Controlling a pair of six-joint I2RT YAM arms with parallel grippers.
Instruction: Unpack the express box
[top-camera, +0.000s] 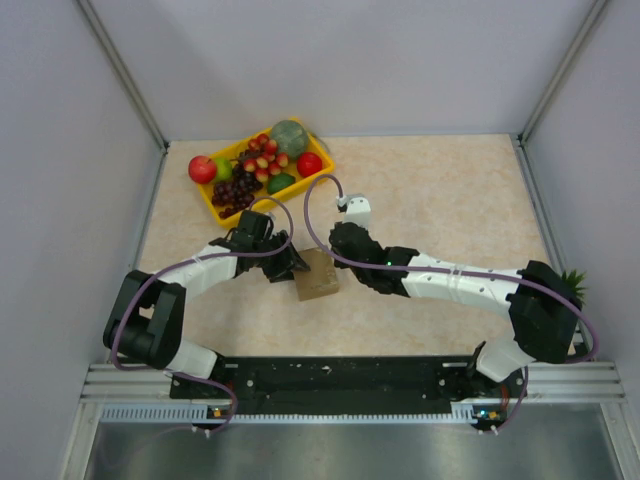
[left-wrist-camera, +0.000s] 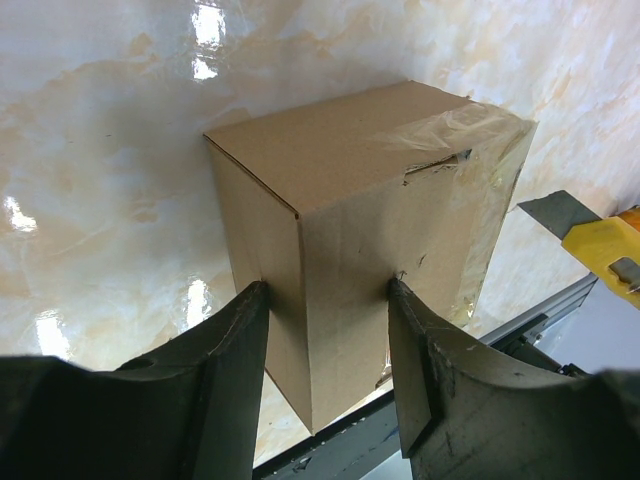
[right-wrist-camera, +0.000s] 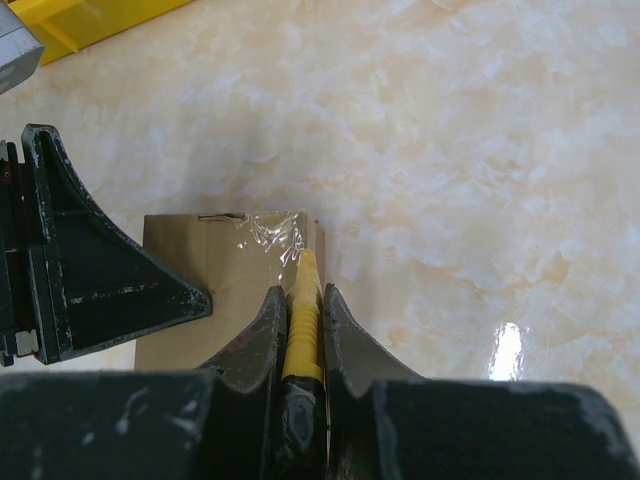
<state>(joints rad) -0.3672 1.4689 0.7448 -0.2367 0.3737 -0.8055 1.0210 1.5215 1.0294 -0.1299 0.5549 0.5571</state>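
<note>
Express box (top-camera: 318, 276): small plain brown cardboard carton, its lid seam covered by a patch of clear glossy tape (left-wrist-camera: 470, 130). It stands on the pale marbled bench (top-camera: 440, 200), between the two claws.

Left of the box: black two-fingered left claw (left-wrist-camera: 327, 300), half closed and grasping the carton. One finger sits either side of a vertical corner edge, both touching cardboard. Reads as a steadying hold.

Right of the box: right claw (right-wrist-camera: 302, 305) clenched tight on a yellow-handled utility knife (right-wrist-camera: 305, 270). The knife's long axis points straight ahead of the claw at the taped upper edge. The tip is at or just beside the crinkled tape; cannot tell if it touches.

Judgement: cut not yet made, tape looks mostly whole. The next move turns on lining the blade up with the seam. The knife arm does the work. The holding claw's finger lies just left of the blade, so a sideways stroke could reach it.
</note>
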